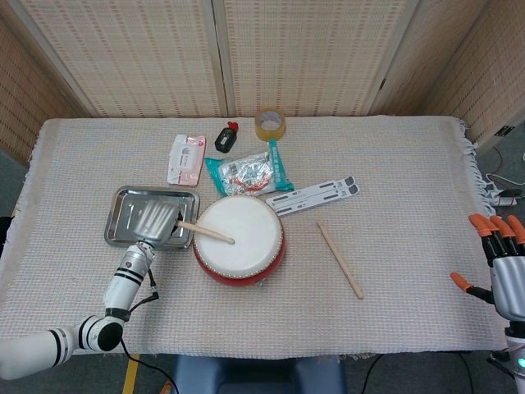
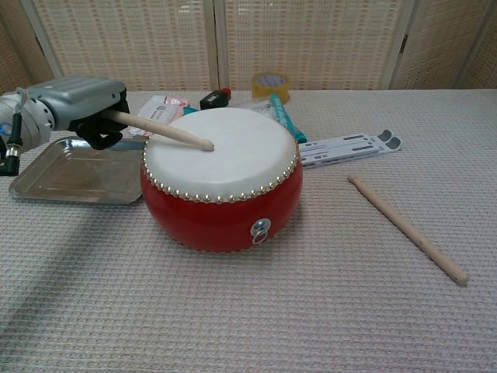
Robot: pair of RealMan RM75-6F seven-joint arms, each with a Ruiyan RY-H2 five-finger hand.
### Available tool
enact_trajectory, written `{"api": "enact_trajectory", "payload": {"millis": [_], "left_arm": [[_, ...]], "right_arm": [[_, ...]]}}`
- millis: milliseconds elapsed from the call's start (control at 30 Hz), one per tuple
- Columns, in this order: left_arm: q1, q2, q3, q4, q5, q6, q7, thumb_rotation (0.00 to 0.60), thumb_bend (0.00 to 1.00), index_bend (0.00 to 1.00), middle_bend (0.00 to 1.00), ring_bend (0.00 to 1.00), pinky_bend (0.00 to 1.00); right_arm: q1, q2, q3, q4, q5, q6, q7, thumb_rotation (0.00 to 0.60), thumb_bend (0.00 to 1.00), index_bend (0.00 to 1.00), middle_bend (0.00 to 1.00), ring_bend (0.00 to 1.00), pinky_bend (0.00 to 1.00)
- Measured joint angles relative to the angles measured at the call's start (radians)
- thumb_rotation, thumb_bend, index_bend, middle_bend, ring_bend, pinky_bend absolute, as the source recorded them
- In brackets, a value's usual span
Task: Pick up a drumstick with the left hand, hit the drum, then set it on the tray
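With tip down on the skin, looks like mid-strike, so treat the hit as the step in hand. Gripped in left hand [image 1: 152, 217] by the butt end: drumstick [image 1: 205, 232], fingers [image 2: 97, 136] curled tight round the shaft, dark against the grey back of the hand (thumb side hidden, cannot tell exactly how it sits).

For a clean hit:
- Strike near the middle of the drum [image 1: 238, 238], not out by the studded rim.
- Let the tip bounce; do not press into the head.
- Swing from the wrist, short arc, hand well clear of the drum wall.
- Hold grip firm enough that the shaft does not slide or rotate in the fingers.
- Afterwards, short move only: tray [image 1: 123, 205] directly under and behind the hand, touching or just beside the drum's left flank. Lower flat, then release, so the stick does not roll over the lip.

Stick itself: plain pale wood, slim, straight, rounded tip; runs from the hand up and over the drum edge, slanting down to the white head. In chest view tip looks to be touching the skin left of centre.

Second stick [image 1: 340, 259] flat on the cloth, well apart to the right of the drum, not needed. Right hand [image 1: 504, 271] idle at the table's far right edge, orange-tipped fingers spread, holding nothing.
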Motion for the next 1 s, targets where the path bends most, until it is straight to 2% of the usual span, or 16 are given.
{"api": "enact_trajectory", "payload": {"millis": [267,400,533,667,800,1000], "left_arm": [[0.007,0.018,-0.059,-0.059,-0.030,0.005,-0.207,0.600,0.69,1.00,1.00,1.00,1.00],[-0.009,0.004,-0.046,-0.019,-0.030,0.001,-0.169,0.600,0.69,1.00,1.00,1.00,1.00],[-0.034,-0.014,-0.006,0.046,-0.034,-0.013,-0.043,0.600,0.69,1.00,1.00,1.00,1.00],[-0.054,-0.017,0.021,0.057,-0.074,-0.034,0.044,0.600,0.69,1.00,1.00,1.00,1.00],[-0.050,-0.015,0.005,0.035,-0.082,-0.018,0.008,0.600,0.69,1.00,1.00,1.00,1.00],[-0.029,-0.010,-0.040,-0.006,-0.057,0.032,-0.143,0.600,0.69,1.00,1.00,1.00,1.00]], "right_arm": [[0.003,0.000,-0.002,-0.001,0.004,-0.013,0.006,0.600,0.06,0.11,0.12,0.00,0.05],[0.004,0.002,-0.005,-0.005,0.014,-0.028,-0.001,0.600,0.06,0.11,0.12,0.00,0.06],[0.007,0.015,-0.013,-0.027,0.042,-0.070,-0.025,0.600,0.06,0.12,0.12,0.00,0.06],[0.015,0.025,-0.025,-0.047,0.064,-0.123,-0.045,0.600,0.06,0.14,0.12,0.00,0.09],[0.025,0.028,-0.036,-0.059,0.076,-0.160,-0.052,0.600,0.06,0.16,0.12,0.01,0.10],[0.023,0.025,-0.041,-0.057,0.074,-0.153,-0.049,0.600,0.06,0.16,0.12,0.01,0.10]]}}
